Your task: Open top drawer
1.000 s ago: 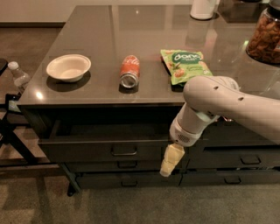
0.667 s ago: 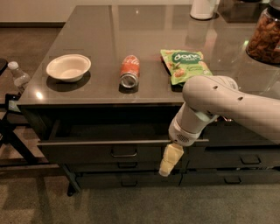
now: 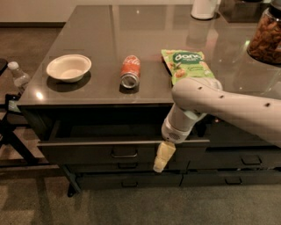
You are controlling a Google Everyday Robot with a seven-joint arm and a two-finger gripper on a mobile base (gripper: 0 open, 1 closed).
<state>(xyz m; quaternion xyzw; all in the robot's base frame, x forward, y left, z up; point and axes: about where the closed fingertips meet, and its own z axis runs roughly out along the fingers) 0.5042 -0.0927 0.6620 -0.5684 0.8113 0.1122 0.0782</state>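
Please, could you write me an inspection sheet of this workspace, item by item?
Surface: dark glossy countertop, with reflections.
Job's things: top drawer stands partly out, dark interior showing; its handle is not gripped.
Clutter: white bowl, red soda can on its side, green snack bag, jar of nuts, white container.
Grippers: gripper hangs before the drawer front, right of the handle.
Cables: nothing seen.
Surroundings: lower drawers shut; plastic bottle and black frame at left; carpet.
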